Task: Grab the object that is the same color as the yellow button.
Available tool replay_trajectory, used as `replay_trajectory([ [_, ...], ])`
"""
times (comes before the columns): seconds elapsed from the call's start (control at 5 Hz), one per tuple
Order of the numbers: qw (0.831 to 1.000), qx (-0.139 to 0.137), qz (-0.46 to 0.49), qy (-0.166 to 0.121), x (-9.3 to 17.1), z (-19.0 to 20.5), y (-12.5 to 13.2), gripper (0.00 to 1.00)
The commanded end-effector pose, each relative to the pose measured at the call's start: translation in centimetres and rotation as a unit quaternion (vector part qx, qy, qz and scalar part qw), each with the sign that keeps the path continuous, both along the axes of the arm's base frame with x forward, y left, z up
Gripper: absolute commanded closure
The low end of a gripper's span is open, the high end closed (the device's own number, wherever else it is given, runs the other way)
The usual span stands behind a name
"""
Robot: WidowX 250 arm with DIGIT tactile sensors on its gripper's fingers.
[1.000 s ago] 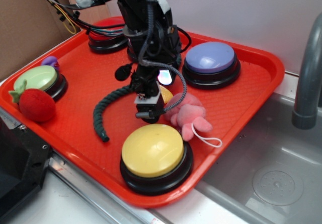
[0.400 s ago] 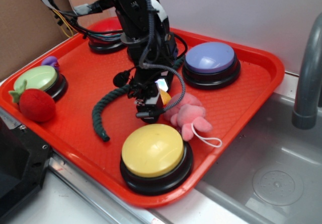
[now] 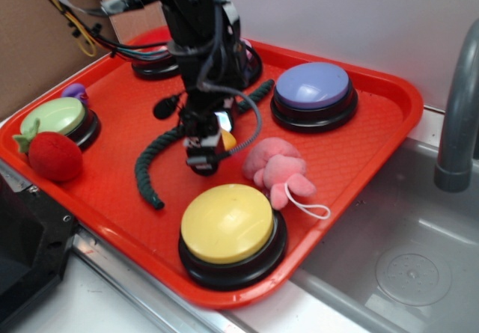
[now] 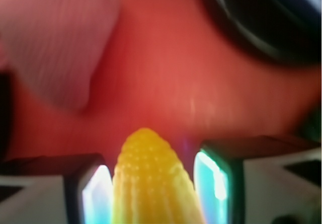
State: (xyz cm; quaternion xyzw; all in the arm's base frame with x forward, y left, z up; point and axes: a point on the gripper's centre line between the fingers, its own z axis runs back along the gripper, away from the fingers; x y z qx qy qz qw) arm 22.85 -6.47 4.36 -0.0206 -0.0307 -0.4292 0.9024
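Gripper (image 3: 203, 152), in the exterior view, hangs over the middle of the red tray (image 3: 359, 161) with a sliver of the yellow corn cob (image 3: 227, 139) showing at its fingers, just left of the pink plush toy (image 3: 277, 170) and behind the yellow button (image 3: 227, 222).

From the wrist view, the corn cob (image 4: 151, 183) sits between the 2 fingers (image 4: 95, 194), which look clamped on it. Judging by this, the grab seems made; whether it is raised clear of the tray is unclear.
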Motion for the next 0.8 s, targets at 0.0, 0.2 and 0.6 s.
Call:
replay_trajectory([
  [0.0, 0.971, -0.021, 0.24, -0.013, 1.0, 9.6, 4.0, 1.0],
  [0.2, 0.944, -0.032, 0.328, -0.029, -0.5, 13.7, 6.9, 1.0],
  [0.6, 0.928, -0.027, 0.371, 0.015, -1.0, 13.8, 8.7, 1.0],
])
